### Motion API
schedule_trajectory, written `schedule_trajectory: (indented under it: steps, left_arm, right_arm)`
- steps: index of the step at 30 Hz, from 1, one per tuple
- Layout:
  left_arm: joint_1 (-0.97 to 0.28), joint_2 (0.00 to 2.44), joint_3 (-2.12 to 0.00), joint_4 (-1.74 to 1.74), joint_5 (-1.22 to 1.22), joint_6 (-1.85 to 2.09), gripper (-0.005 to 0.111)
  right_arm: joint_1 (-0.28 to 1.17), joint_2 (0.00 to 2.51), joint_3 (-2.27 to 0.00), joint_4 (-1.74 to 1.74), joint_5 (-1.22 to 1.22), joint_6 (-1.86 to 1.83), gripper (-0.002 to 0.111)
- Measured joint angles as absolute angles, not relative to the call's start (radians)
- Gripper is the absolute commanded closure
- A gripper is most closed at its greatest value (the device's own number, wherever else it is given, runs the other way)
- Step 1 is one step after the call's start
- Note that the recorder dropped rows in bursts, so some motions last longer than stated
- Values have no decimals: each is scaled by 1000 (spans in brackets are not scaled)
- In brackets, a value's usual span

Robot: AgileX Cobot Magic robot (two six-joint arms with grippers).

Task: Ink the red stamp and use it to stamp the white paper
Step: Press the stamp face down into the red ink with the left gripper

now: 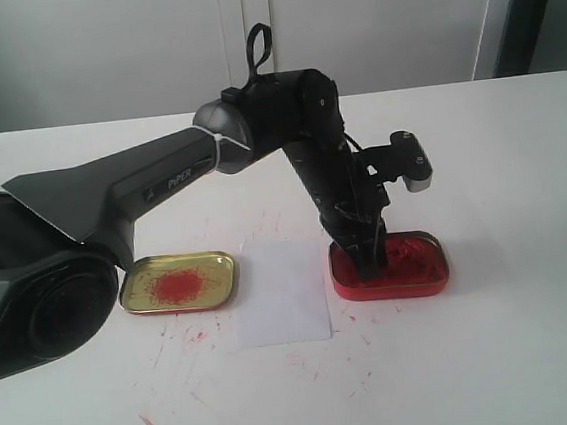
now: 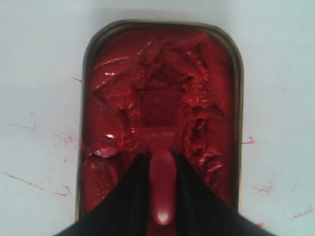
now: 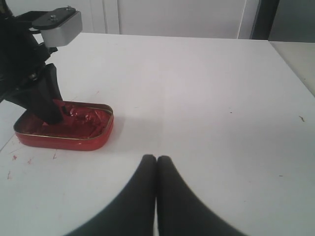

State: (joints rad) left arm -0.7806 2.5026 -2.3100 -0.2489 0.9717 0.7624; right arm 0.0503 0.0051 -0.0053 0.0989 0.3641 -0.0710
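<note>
My left gripper [image 2: 160, 157] is shut on the handle of the red stamp [image 2: 161, 189]. The stamp's base is pressed down into the red paste of the ink tin [image 2: 89, 98]. In the exterior view the left gripper [image 1: 373, 254] reaches down into that tin [image 1: 391, 288], and the stamp itself is hidden there. The white paper [image 1: 283, 295] lies flat just left of the tin. My right gripper [image 3: 156, 158] is shut with nothing in it, well above bare table some way from the tin [image 3: 64, 141]. It does not show in the exterior view.
A shallow gold lid [image 1: 131, 299] smeared with red lies left of the paper, beside the left arm's base. Red smears mark the table in front of the paper. A white wall stands behind the table's far edge.
</note>
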Motion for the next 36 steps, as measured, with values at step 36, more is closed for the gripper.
schedule_trajectory:
  steps: [36]
  left_arm:
    - [-785,2408,-2283,-149,952,762,107]
  right_arm:
    - [50,5,-5,99,364,-71,108]
